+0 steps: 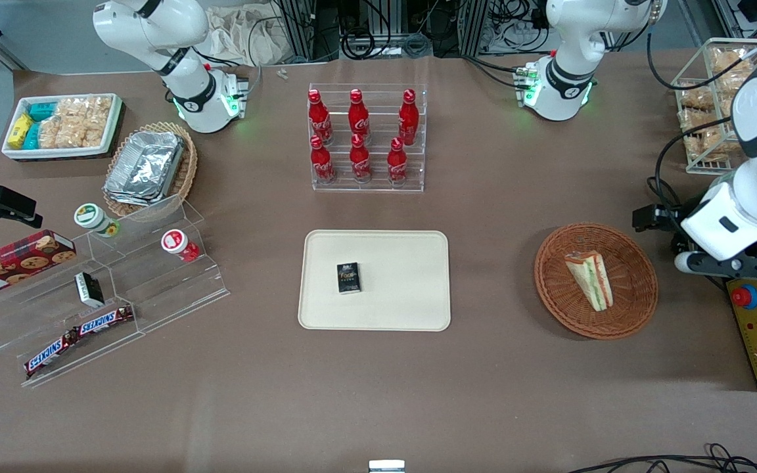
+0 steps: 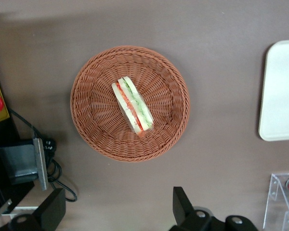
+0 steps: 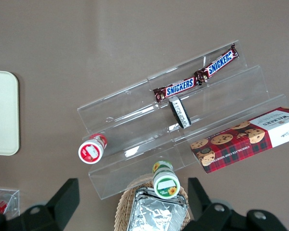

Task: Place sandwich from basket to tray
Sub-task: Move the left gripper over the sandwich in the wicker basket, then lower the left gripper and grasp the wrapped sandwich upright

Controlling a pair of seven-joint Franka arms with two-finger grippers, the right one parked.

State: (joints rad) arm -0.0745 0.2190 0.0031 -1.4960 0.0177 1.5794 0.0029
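Brown tabletop; gripper [image 2: 118, 214] hangs spread wide above the basket [image 2: 89, 91], sandwich [image 2: 132, 105] lying inside

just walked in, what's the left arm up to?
Nothing is grasped yet. The sandwich lies in the basket, untouched. The gripper hangs open above the table next to the basket, toward the working arm's end of the table, with nothing between its fingers. The tray sits mid-table with only a small black box on it. The move to the tray has not started.
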